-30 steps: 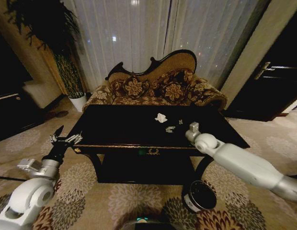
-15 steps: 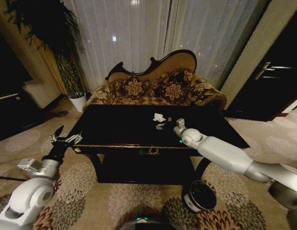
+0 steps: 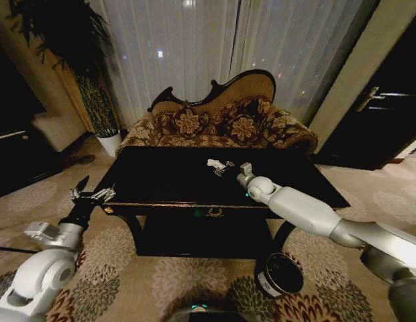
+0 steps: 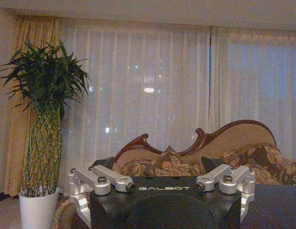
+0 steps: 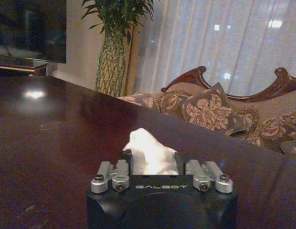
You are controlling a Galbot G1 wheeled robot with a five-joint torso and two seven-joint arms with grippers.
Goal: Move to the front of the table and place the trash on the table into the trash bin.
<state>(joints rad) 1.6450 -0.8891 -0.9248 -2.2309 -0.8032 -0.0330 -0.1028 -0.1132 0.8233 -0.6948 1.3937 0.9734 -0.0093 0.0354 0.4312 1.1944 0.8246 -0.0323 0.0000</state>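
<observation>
A white paper wad [image 3: 213,162] of trash lies near the middle of the dark glossy table [image 3: 161,181]. My right gripper [image 3: 224,168] reaches over the tabletop from the right and is closing on the paper wad [image 5: 150,155], whose crumpled top sticks out between the two fingers. The wad still rests on the table [image 5: 52,138]. The round dark trash bin [image 3: 280,274] stands on the carpet under the table's front right corner. My left gripper [image 3: 88,195] hangs open off the table's front left corner, holding nothing, and its fingers [image 4: 82,191] are spread wide.
A floral sofa [image 3: 221,124] stands right behind the table. A tall plant in a white pot [image 3: 109,142] is at the back left. A dark door [image 3: 382,121] is at the right. Patterned carpet [image 3: 168,282] lies in front of the table.
My right gripper has moved left and farther across the tabletop to the paper wad and begun closing around it. The wad has shifted slightly left. The left arm has not moved.
</observation>
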